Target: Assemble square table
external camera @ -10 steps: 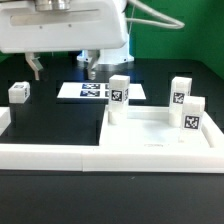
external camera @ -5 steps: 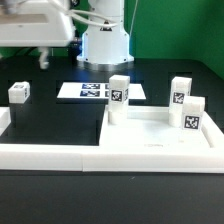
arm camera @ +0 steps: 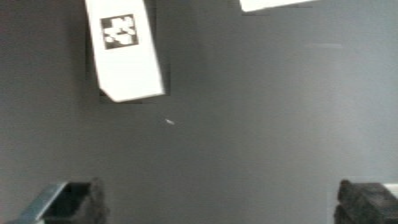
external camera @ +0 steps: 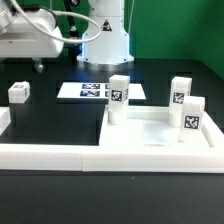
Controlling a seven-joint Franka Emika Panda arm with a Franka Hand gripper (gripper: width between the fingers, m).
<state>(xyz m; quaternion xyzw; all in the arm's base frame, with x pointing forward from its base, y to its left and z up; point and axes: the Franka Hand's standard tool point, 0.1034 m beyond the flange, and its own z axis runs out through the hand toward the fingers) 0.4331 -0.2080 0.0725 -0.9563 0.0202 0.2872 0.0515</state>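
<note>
Claw is hanging released over bare black worktop, jaws standing wide apart, nothing between them. In the wrist view only the two dark fingertips are showing at the frame edge, blurred.

One loose leg is lying flat on the worktop ahead of the claw, well apart from the fingertips, its tag facing up. A second white piece is poking in at the frame edge, cut off; cannot tell which part it is.

In the exterior view the arm is reaching in at the far left, the claw hanging as a small dark shape, hard to make out. A small white tagged piece is sitting at the left, near that claw and apart from it.

The tabletop is lying flat at the near right, white, square, well apart from the claw. Three legs are standing upright on it: one at its far left corner, one at the far right, one nearer on the right. Each is showing a black-and-white tag.

The marker board is lying flat beyond the tabletop. A low white wall is running along the near edge. Corner holes in the tabletop are not making themselves out.
</note>
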